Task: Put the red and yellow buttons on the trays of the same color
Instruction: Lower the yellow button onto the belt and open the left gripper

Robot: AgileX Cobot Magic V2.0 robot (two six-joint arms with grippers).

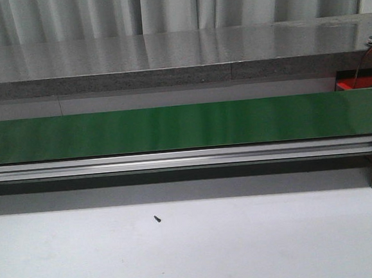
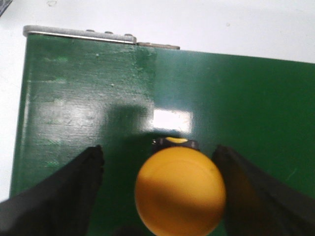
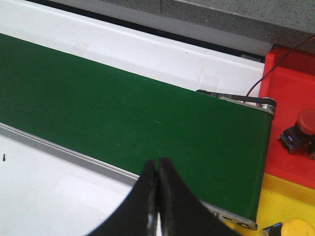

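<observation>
Where your left wrist camera looks down past its own fingers (image 2: 64,191), you see the yellow button (image 2: 180,192) first: a smooth, rounded, orange-yellow dome with a soft sheen, and a bit of its dark base (image 2: 175,144) with a yellow mark peeping out at the far edge. It sits on the green belt (image 2: 88,98), between the two black fingers of the left gripper (image 2: 160,196), which is spread wide with a gap only on the left side, and the right finger is right up against the dome. Beyond the button a bright glare patch lies on the belt, and further on you reach the metal end rail (image 2: 78,33) and the white table.

On your right wrist camera, the right gripper (image 3: 157,196) has its two dark fingers pressed together with nothing between them, hanging over the near edge of the belt. Past the belt's end you find the yellow tray (image 3: 285,196) with a second yellow button (image 3: 294,228) at its corner, and behind it the red tray (image 3: 285,98) carrying a red button (image 3: 307,121) on a dark base.

The front camera gives you the white table (image 1: 195,254) with a small dark speck (image 1: 157,218), then the aluminium rail (image 1: 175,159), the long green belt, and a sliver of the red tray at the far right. You can read no writing or brand anywhere.
</observation>
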